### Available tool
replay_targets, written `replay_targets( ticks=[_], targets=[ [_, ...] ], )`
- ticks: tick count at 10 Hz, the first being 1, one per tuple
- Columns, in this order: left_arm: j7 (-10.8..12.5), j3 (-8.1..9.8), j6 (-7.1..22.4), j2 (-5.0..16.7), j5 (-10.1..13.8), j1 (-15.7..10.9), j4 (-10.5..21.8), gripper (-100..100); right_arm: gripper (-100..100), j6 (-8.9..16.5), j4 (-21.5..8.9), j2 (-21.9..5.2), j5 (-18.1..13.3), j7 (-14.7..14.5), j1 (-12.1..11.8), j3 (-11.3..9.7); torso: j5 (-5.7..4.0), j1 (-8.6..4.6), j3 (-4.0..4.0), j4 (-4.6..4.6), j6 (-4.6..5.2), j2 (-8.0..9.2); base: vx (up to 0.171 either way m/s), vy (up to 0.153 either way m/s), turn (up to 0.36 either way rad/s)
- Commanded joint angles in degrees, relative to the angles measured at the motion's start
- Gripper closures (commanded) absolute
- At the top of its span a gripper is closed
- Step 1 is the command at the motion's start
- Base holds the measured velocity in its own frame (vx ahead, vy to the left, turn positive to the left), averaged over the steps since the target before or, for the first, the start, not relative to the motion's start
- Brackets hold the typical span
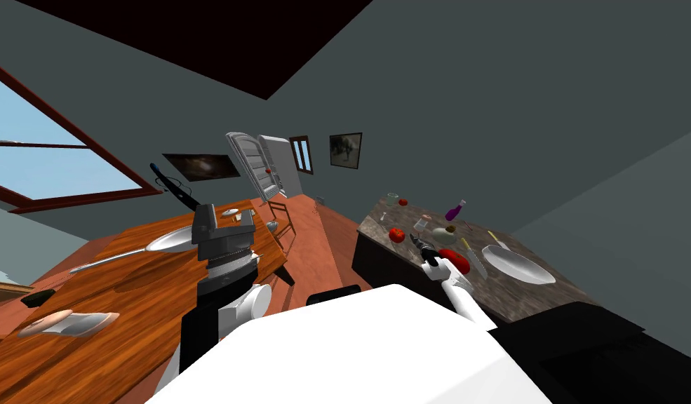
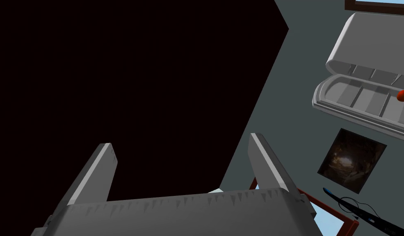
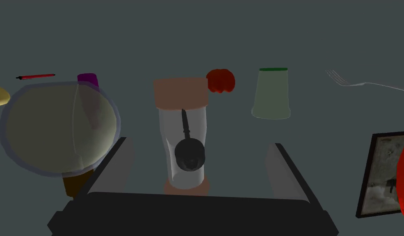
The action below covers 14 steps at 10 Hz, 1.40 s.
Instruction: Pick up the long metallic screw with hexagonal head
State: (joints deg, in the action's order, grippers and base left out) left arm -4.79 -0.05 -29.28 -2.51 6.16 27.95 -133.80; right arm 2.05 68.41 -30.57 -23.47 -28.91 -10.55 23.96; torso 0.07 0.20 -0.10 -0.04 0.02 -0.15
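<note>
In the right wrist view the screw (image 3: 189,152) is dark, with a thick head toward my hand and a thin shaft pointing away. It sits between the open fingers of my right gripper (image 3: 199,164), touching neither, in front of a clear jar (image 3: 183,123) with an orange lid. In the head view my right gripper (image 1: 416,243) reaches over the stone counter (image 1: 526,298) among small items. My left gripper (image 1: 226,216) is raised over the wooden table (image 1: 126,280), and its wrist view shows the gripper (image 2: 180,168) open and empty.
Beside the jar stand a round glass flask (image 3: 57,127), a purple bottle (image 3: 88,80), a red tomato (image 3: 220,80) and a pale green cup (image 3: 271,93). A fork (image 3: 361,83) lies further off. On the counter are a pan (image 1: 518,265), a knife (image 1: 473,258) and another tomato (image 1: 396,235).
</note>
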Motion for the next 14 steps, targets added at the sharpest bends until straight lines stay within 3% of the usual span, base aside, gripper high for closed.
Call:
replay_targets(
  ticks=[1,4,5,6,7,8,12,13,14],
  targets=[
    [0.00,0.00,0.00,0.00,0.00,0.00,0.00,0,-100,0.56,-1.89,0.00,-0.83,-0.92,0.36,0.60,0.00,0.00,0.00,0.00,0.00,0.00,0.036,0.056,-0.002],
    [0.00,0.00,0.00,0.00,0.00,0.00,0.00,0,-100,0.80,-3.53,-0.35,-0.91,-1.10,0.31,0.59,-0.02,-0.09,0.04,0.01,0.00,0.08,0.022,0.035,-0.001],
    [0.00,0.00,0.00,0.00,0.00,0.00,0.00,0,0,0.77,-3.73,-0.38,-0.91,-1.12,0.29,0.59,-0.03,-0.16,0.07,0.03,0.00,0.12,0.000,0.000,0.000],
    [0.00,0.00,0.00,0.00,0.00,0.00,0.00,0,-100,-0.04,-3.99,0.65,-1.62,-1.65,0.47,1.15,-0.04,-0.21,0.09,0.04,0.00,0.16,0.098,-0.069,-0.046],
    [0.00,0.01,0.00,0.01,0.00,0.01,0.00,0,-100,0.48,-3.75,0.19,-1.26,-1.33,0.31,0.85,-0.08,-0.45,-0.04,-0.01,0.00,-0.10,0.062,-0.044,-0.002],
    [0.00,0.01,0.00,0.01,0.00,0.00,0.00,0,100,0.38,-3.75,0.25,-1.31,-1.40,0.31,0.89,-0.10,-0.40,-0.04,-0.02,-0.01,-0.05,0.007,-0.006,0.004],
    [0.00,0.00,0.00,0.01,0.00,-0.01,0.00,0,100,0.40,-3.75,0.24,-1.30,-1.39,0.32,0.89,-0.05,-0.24,0.10,0.04,-0.01,0.17,0.000,0.000,0.000],
    [0.00,0.00,0.00,0.01,0.00,-0.01,0.00,0,0,0.40,-3.75,0.24,-1.30,-1.39,0.33,0.88,-0.05,-0.24,0.10,0.04,0.00,0.18,0.000,0.000,0.000],
    [0.00,0.00,0.00,0.01,0.00,-0.01,0.00,0,100,0.40,-3.75,0.24,-1.30,-1.39,0.32,0.88,-0.05,-0.24,0.10,0.04,-0.01,0.18,0.000,0.000,0.000]
  ],
)
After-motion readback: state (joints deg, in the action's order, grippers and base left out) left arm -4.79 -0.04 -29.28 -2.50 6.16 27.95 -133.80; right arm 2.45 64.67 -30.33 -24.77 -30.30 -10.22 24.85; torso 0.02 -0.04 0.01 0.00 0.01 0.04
